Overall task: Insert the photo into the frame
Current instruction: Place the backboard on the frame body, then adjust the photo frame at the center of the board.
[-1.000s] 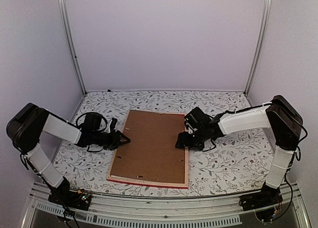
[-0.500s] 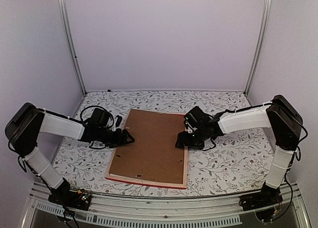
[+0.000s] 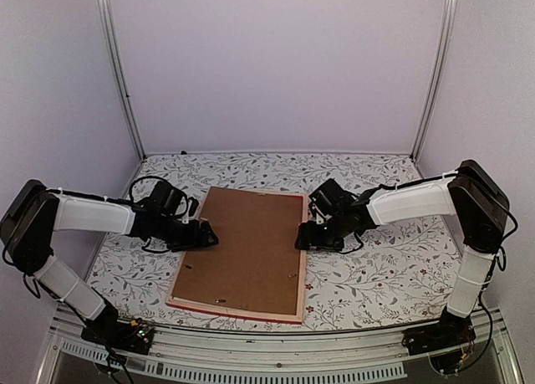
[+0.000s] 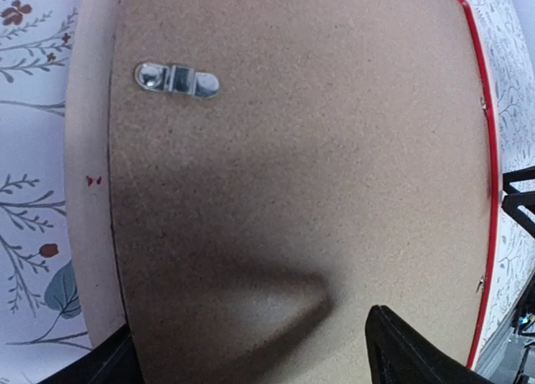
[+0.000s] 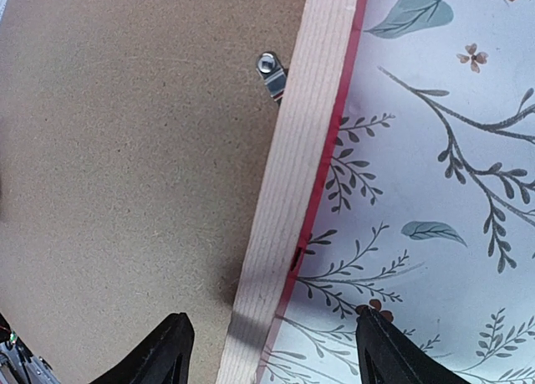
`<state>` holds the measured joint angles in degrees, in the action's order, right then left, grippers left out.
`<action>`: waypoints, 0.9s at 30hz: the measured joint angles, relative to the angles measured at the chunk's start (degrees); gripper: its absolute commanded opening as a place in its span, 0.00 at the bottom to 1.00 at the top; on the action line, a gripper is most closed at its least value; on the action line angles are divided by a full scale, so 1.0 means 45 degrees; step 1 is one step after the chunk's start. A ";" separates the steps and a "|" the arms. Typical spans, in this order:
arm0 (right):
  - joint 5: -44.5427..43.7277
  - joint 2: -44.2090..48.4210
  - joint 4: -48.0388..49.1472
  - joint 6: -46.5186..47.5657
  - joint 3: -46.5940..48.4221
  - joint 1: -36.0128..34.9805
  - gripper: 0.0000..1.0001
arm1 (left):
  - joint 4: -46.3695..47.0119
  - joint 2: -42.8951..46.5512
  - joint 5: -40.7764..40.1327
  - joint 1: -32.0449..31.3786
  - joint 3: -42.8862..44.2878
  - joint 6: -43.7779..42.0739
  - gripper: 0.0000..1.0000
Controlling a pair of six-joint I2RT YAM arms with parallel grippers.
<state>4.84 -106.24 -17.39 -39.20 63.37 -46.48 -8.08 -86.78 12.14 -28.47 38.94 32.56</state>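
Observation:
The frame (image 3: pixel 234 310) lies face down on the table, pale wood back up and red edges showing. A plain brown backing board (image 3: pixel 247 246) fills it. The photo is hidden. My left gripper (image 3: pixel 207 235) is open over the frame's left side. In the left wrist view (image 4: pixel 251 346) one finger is by the pale left rail (image 4: pixel 88 192) and the other is over the board (image 4: pixel 318 150). My right gripper (image 3: pixel 303 240) is open and straddles the right rail (image 5: pixel 288 175), as the right wrist view (image 5: pixel 272 330) shows. One fingertip is over the board (image 5: pixel 125 150), the other over the table.
Small metal turn clips (image 4: pixel 177 79) (image 5: pixel 272 74) sit at the board's edges. The floral tablecloth (image 3: pixel 384 275) surrounds the frame. Metal posts and pale walls close the back and sides. The table's front rail (image 3: pixel 276 350) runs just past the frame's near edge.
The frame has slid and turned a little toward the left front. My left gripper has opened wider over the frame's left side. The right gripper has stayed at the right rail.

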 measured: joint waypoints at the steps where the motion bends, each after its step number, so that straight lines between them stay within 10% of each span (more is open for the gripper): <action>1: 0.0000 0.0000 0.0000 0.0005 0.0000 0.0000 0.71 | -0.0102 0.0058 -0.0044 -0.0010 0.0015 -0.0005 0.86; 27: 0.0015 0.0000 0.0015 0.0063 0.0000 0.0000 0.71 | -0.1608 0.0520 -0.2123 0.0068 0.0758 -0.0583 0.93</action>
<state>4.91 -106.24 -17.32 -38.92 63.37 -46.48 -15.31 -84.44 2.59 -28.16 42.35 29.93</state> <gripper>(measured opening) 0.706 0.921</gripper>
